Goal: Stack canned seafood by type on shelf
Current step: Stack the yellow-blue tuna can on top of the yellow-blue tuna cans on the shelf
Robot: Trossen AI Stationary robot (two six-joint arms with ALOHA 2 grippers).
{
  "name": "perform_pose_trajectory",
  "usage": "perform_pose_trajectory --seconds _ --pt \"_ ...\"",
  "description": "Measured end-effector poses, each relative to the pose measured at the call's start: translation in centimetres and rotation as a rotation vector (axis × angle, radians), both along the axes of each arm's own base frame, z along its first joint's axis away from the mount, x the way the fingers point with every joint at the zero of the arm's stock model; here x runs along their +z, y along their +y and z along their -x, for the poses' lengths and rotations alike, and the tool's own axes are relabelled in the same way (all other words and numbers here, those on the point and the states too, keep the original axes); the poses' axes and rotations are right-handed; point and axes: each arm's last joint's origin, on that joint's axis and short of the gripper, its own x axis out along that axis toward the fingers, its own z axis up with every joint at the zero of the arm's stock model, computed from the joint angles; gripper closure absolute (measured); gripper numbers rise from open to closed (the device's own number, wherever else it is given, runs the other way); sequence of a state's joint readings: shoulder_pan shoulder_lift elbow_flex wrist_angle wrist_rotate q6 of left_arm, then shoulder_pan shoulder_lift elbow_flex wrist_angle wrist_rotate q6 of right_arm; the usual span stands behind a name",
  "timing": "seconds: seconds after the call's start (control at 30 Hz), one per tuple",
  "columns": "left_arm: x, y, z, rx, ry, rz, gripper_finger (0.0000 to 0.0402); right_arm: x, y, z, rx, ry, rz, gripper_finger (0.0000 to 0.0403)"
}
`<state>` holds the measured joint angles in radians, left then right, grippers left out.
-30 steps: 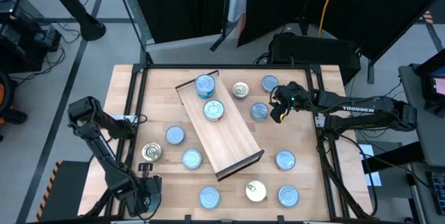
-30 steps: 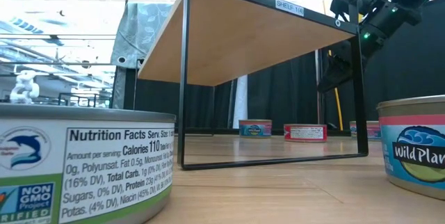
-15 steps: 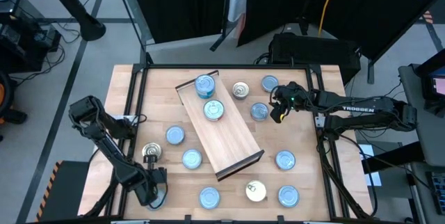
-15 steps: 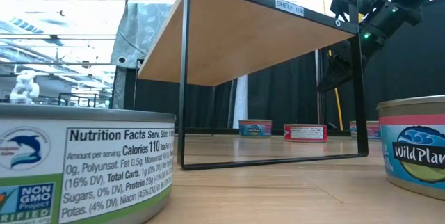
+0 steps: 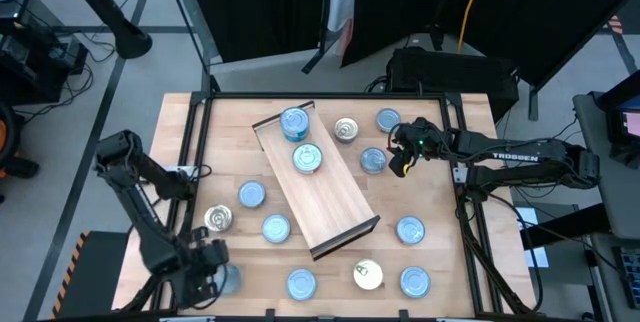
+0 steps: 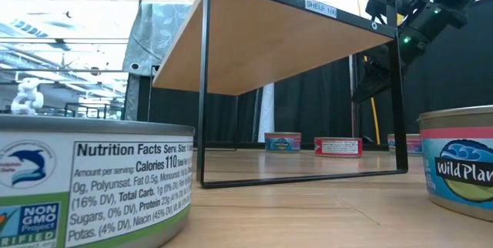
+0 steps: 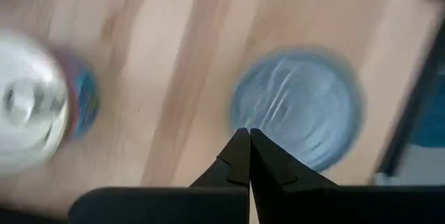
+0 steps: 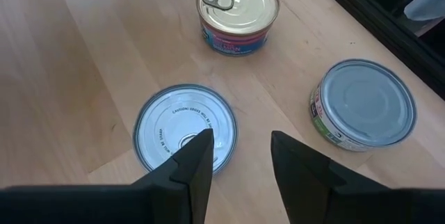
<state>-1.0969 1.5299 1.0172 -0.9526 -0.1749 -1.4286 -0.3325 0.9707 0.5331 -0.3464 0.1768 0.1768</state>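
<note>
overhead, the shelf (image 5: 318,190) lies diagonally mid-table carrying two tins (image 5: 300,139), others scattered around. right gripper (image 5: 400,150) hovers beside a tin (image 5: 373,160), partly open, empty. left wrist view: left gripper (image 7: 243,156) closed, empty, above a blue-topped tin (image 7: 297,107).

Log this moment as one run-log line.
left claw: shut, empty, near table's front-left corner | right claw: open, above light-blue-topped round tin | long light-wood shelf board: two blue-topped tins on far end
</note>
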Motion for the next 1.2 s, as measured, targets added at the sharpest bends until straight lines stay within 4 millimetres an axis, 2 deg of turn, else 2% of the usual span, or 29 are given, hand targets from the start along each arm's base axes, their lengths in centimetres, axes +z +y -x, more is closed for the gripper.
perform_pose_trajectory --seconds 0.13,0.37,1.2 --pt "-1.3 -0.7 1.1 0.043 0.04 -0.059 0.0401 0.0 0.0 0.0 0.004 0.003 0.003 0.0266" --pt "-2.7 -1.5 0.7 0.007 0.046 -0.076 0.0401 0.0 0.0 0.0 0.0 0.001 0.0 0.0266" --pt "-3.0 -1.2 0.1 0.03 0.008 -0.088 0.0401 0.0 0.0 0.0 -0.005 0.0 -0.004 0.0266"
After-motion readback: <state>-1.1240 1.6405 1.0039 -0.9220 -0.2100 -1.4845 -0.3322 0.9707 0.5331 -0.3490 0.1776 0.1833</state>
